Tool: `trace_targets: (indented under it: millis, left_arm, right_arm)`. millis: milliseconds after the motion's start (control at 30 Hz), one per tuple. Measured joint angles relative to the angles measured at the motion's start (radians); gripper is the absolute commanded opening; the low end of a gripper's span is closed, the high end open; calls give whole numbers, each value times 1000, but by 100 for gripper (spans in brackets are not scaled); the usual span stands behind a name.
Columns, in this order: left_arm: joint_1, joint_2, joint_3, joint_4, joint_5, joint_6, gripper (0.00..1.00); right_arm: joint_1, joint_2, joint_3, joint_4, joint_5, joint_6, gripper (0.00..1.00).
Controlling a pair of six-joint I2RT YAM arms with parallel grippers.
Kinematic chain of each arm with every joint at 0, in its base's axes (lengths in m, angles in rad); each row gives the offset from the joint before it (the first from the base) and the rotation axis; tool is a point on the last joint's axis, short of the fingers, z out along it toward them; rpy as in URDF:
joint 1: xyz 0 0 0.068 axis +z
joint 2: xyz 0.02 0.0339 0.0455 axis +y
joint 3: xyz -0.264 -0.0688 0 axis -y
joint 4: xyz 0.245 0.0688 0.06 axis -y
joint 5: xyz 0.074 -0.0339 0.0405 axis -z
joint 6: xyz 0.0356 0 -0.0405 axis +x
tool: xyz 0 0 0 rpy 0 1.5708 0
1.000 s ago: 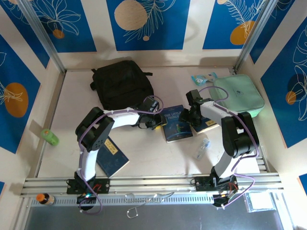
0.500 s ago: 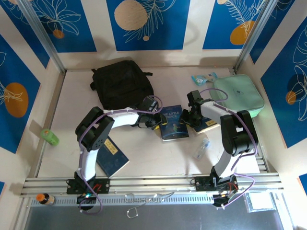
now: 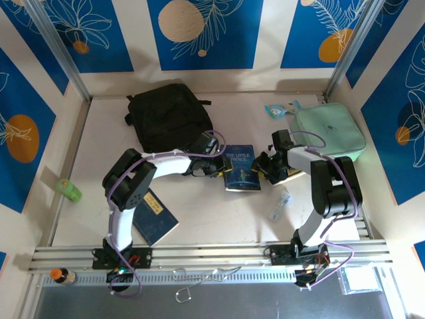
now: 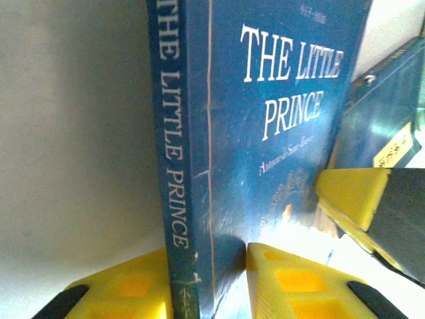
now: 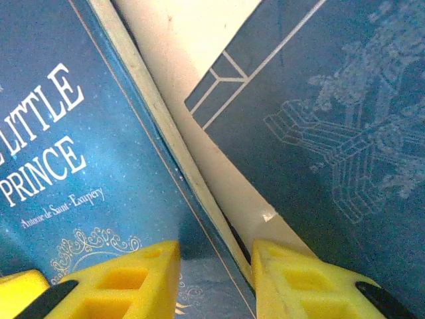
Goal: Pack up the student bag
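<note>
**Two end effectors on one book, bag waiting behind**

On the worktop [image 3: 219, 212] the book [image 3: 238, 168] lies flat, title up. The left end effector [image 4: 212, 272] is pinched on its spine, a finger either side, which I'd judge a hold for lifting. The right end effector [image 5: 216, 266] stands part open astride the opposite page edge. One finger rests on the cover and the other sits just beside the edge, clasping nothing. It looks to be steadying the book against sliding. A second book [image 5: 345, 133] lies just right of the book. The bag [image 3: 169, 116] lies beyond the book, to its left. I can't make out whether it is unzipped.
</note>
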Motion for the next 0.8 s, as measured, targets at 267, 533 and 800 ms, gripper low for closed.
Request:
trace_targets:
  millis: [267,533,800]
  left_arm:
    - [0,-29,0,40,24,24,0]
    - [40,-151,2,-49,17,114,0]
    - [215,-310,0,-45,-48,97,0]
  right_arm:
    - [-5,-28,-18,24,-47,3,43]
    - [-32,-205,-41,114,-64,53,66]
    - [-2,-196,-57,444,-241,278,81]
